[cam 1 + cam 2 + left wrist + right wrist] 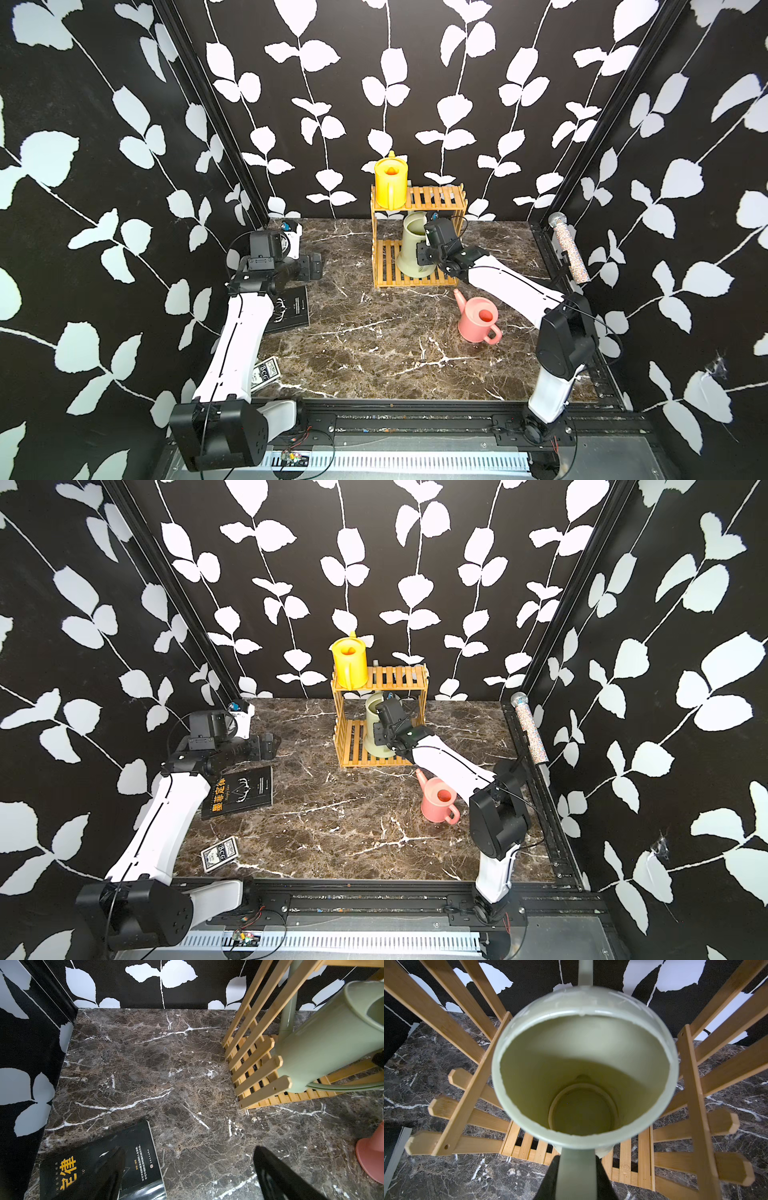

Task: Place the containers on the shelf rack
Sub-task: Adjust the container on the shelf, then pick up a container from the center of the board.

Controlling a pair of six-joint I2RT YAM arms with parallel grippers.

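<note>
Currently the left tool (312, 266) stands apart, empty, well clear at 9 o'clock of the shelf rack (436, 197). Top tier, 9 o'clock end: yellow can (390, 183), upright. Lower tier: green can (407, 253), leaning a little; full seating cannot be told. Its handle is clamped in the right tool (577, 1176), can body straight ahead at 12 o'clock, long axis near vertical. On desk (374, 353), 5 o'clock of rack: pink can (478, 320), nearer right arm.

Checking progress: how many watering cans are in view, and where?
3. Yellow can on the shelf rack's top tier; green can on its bottom tier, held by the right gripper; pink can on the table.
</note>
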